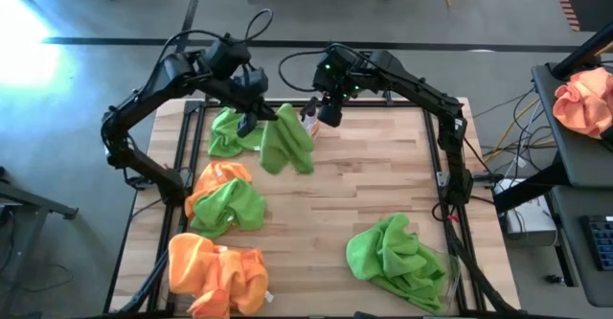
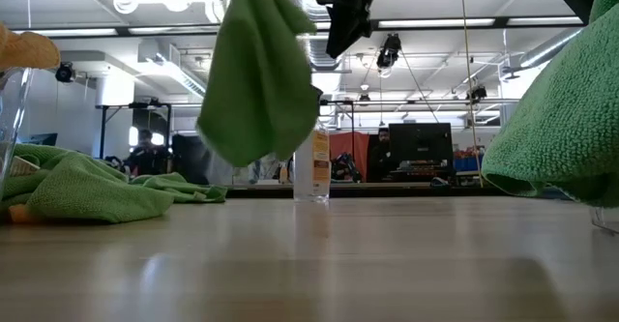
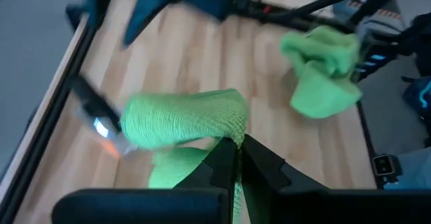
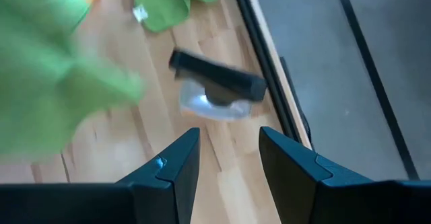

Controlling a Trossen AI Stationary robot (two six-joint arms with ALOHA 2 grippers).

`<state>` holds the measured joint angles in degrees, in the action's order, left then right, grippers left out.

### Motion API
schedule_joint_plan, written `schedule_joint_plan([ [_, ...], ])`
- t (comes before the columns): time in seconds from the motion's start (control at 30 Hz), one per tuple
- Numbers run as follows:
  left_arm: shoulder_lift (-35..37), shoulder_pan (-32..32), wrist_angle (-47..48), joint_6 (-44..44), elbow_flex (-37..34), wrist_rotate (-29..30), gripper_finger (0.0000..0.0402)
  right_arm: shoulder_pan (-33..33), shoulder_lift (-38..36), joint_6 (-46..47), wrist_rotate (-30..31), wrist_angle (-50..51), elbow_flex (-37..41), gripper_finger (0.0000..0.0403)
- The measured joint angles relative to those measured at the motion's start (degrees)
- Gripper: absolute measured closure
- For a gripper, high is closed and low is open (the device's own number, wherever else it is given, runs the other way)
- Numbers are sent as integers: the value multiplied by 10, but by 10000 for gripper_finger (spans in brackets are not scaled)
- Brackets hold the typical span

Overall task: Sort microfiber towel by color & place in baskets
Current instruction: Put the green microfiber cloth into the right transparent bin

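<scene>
The big wooden table (image 1: 364,190) has fuzzy towels all over; the sorting looks well under way; I can make out clear baskets. A green heap (image 1: 397,254) sits at five o'clock; an orange pile (image 1: 216,273) at seven. The left gripper (image 1: 259,111) is squeezed tight on a hanging lime green towel (image 1: 285,139) near twelve. The right gripper (image 1: 329,114), fingers apart and holding nothing, hovers over a small clear spray bottle (image 2: 311,166).

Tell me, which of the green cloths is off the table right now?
The green towel hanging from the left gripper, near the table's far edge. It dangles above the wood in the low view; the other green cloths lie in heaps on the tabletop.
</scene>
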<state>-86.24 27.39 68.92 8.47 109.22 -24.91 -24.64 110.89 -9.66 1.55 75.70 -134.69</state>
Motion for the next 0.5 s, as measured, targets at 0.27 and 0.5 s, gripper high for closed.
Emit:
schedule_joint_plan([
  [0.27,0,-46,-30,0,13,4,400,9,0,67,-3,-89,0,255],
  [0.5,0,-47,-28,5,-26,25,400,52,0,98,-4,-110,0,255],
])
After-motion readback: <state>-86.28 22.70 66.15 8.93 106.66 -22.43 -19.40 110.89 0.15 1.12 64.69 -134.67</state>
